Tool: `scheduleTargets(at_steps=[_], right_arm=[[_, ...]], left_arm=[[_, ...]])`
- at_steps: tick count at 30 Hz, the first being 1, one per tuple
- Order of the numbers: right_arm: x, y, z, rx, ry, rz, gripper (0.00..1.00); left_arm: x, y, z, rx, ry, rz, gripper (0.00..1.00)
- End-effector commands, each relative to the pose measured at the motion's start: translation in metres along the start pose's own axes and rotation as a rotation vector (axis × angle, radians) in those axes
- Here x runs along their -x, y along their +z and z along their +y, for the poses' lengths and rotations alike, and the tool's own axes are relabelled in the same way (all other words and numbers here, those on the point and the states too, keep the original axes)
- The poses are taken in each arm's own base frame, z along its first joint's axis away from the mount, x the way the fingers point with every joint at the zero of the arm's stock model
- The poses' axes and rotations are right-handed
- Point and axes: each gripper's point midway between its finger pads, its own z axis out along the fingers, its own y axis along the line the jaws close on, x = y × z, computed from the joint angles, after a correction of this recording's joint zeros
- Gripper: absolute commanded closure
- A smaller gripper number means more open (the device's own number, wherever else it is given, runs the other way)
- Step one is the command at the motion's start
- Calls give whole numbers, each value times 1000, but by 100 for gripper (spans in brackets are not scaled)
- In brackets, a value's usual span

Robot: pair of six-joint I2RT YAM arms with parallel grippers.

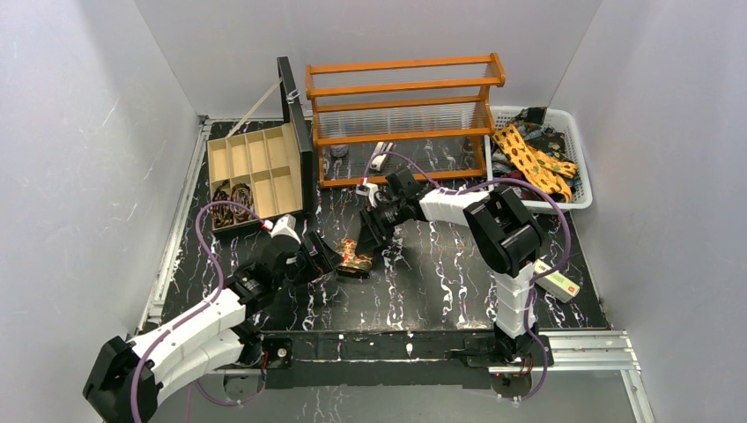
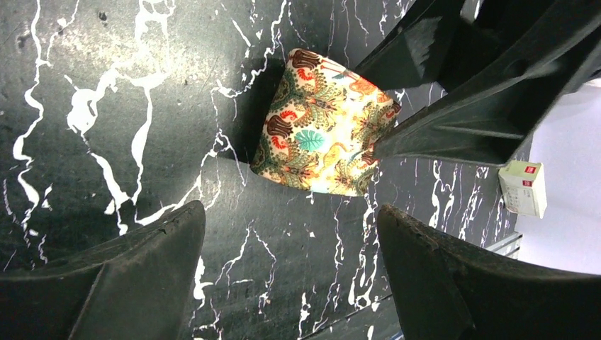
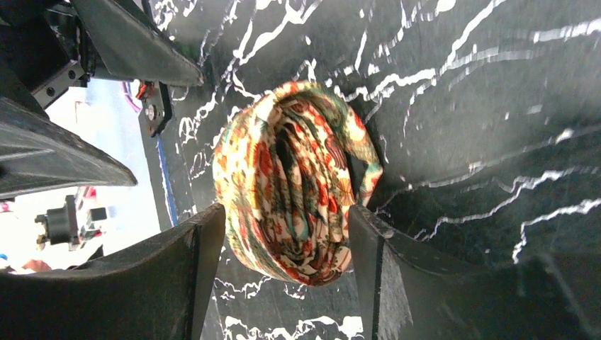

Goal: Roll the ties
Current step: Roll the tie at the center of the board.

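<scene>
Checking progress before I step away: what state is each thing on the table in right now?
coil: rolled, between the right fingers.
right gripper: closing on the coil's sides.
left gripper: open, empty, beside the coil.
case: lid up.
stored ties: rolled, in the case's near compartments.
loose ties: unrolled, heaped in the basket.

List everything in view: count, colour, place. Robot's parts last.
rolled tie: one, cream with red-green motifs, table centre
coiled ties: about two, dark, compartment box's near cells
loose ties: several, yellow and dark, in basket
compartment box: one, wooden, far left
rack: one, orange wood, far centre
basket: one, white, far right
small box: one, white-red, near right
table: one, black marbled
left pincer: open, beside rolled tie
right pincer: closing on rolled tie
</scene>
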Motion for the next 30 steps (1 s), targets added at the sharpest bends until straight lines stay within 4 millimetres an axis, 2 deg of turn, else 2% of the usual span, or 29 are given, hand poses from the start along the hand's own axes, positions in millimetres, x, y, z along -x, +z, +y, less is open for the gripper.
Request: scheduleTargets(at_steps=[1, 8, 14, 19, 30], right_arm=[[-12, -2, 2, 3, 52, -22, 31], [-24, -2, 1, 18, 125, -53, 38], [-25, -5, -5, 9, 215, -86, 40], [-31, -4, -13, 1, 262, -85, 42], [-37, -3, -22, -11, 300, -81, 42]], left_arm=[[4, 6, -2, -45, -9, -40, 12], [1, 21, -2, -91, -6, -56, 11], [12, 27, -10, -156, -18, -82, 10], [7, 37, -13, -207, 93, -28, 10], [4, 61, -25, -300, 73, 26, 10]])
